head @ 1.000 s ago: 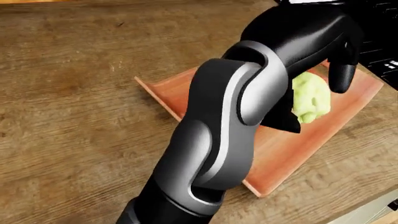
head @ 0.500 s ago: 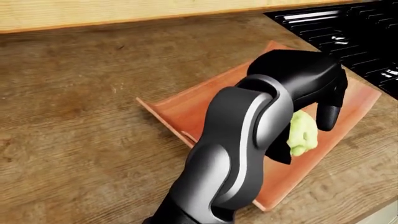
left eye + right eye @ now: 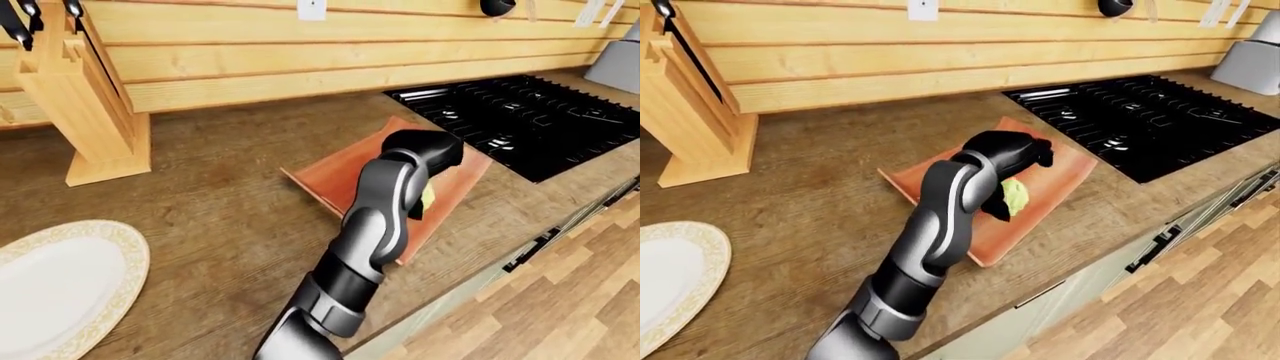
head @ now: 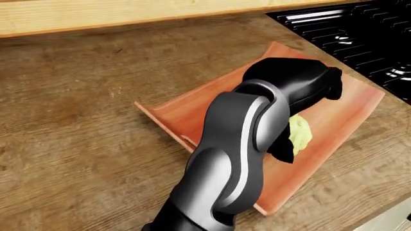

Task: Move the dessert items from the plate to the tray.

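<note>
A terracotta-coloured tray (image 4: 186, 113) is seen lying on the wooden counter (image 4: 77, 96), just beside the black stovetop (image 3: 530, 120) at the right of the views. Over the tray a single black-and-grey arm is stretched, and its hand (image 4: 302, 82) is held above the tray's middle. Which arm it is cannot be told for certain from these views. A pale green dessert item (image 4: 299, 134) is shown resting on the tray under the palm, partly hidden by the wrist. The fingers (image 4: 333, 89) are seen curled downward, but whether they are touching or closed round the green item cannot be told, as the hand's body covers them. At the lower left of the left-eye view a white plate (image 3: 60, 289) with a patterned gold rim is shown on the counter, well apart from the tray; nothing is seen on its visible part. A wooden knife block (image 3: 75, 97) is stood against the plank wall at upper left
</note>
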Robot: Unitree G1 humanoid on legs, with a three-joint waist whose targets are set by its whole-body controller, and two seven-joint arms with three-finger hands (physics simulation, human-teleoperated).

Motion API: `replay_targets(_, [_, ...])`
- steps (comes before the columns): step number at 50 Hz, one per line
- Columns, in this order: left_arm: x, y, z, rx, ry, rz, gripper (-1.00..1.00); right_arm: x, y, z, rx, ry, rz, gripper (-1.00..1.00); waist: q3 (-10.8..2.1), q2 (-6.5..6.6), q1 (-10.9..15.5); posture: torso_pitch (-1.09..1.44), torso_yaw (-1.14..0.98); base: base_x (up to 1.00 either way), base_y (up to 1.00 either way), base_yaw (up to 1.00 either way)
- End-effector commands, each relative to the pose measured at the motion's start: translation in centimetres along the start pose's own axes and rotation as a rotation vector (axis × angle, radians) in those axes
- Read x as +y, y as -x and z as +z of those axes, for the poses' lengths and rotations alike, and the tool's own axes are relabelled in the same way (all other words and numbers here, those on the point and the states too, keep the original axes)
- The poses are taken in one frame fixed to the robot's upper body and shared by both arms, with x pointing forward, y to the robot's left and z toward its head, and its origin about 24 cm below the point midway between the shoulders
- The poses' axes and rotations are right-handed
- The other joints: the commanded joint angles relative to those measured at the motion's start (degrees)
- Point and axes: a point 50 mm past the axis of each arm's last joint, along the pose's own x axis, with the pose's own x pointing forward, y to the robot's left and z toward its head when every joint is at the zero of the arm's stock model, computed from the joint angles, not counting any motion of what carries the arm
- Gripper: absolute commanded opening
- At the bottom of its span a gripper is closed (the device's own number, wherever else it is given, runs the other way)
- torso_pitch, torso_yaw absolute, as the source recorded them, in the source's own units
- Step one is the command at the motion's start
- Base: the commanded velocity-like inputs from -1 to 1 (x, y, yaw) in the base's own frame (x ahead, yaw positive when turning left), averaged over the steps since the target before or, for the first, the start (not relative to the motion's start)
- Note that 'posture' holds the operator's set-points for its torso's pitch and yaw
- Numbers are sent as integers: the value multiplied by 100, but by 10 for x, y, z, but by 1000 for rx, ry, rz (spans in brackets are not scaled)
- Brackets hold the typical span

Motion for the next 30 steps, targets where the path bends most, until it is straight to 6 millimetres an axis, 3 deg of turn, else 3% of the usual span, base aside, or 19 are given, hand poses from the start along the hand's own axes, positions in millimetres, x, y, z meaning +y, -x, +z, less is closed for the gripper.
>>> replay_targets(1, [-9,3,-2,-7,36,4,50,-4,4,10,-26,41,-33,100,89,-147,-12,0,-73,0,0,0])
replay_targets(6, [1,9,1,-21,56,16,50,-6,4,11,-28,43,-33,100,83,-145,-10,0,-73,0,0,0])
replay_targets(11, [35,31,6,-53,121,71,60,-7,4,20,-39,52,-29,100,130,-137,-17,0,-73,0,0,0])
replay_targets(22, [107,98,-22,-19,182,256,74,4,-6,39,-69,71,-4,100,367,-199,-61,0,-73,0,0,0])
replay_targets(28, [120,126,-43,12,200,320,99,10,-9,45,-85,74,6,100,460,-230,-32,0,-73,0,0,0])
replay_targets(30, [125,133,-50,19,216,340,99,11,-10,45,-86,74,7,100,470,-235,-7,0,-73,0,0,0])
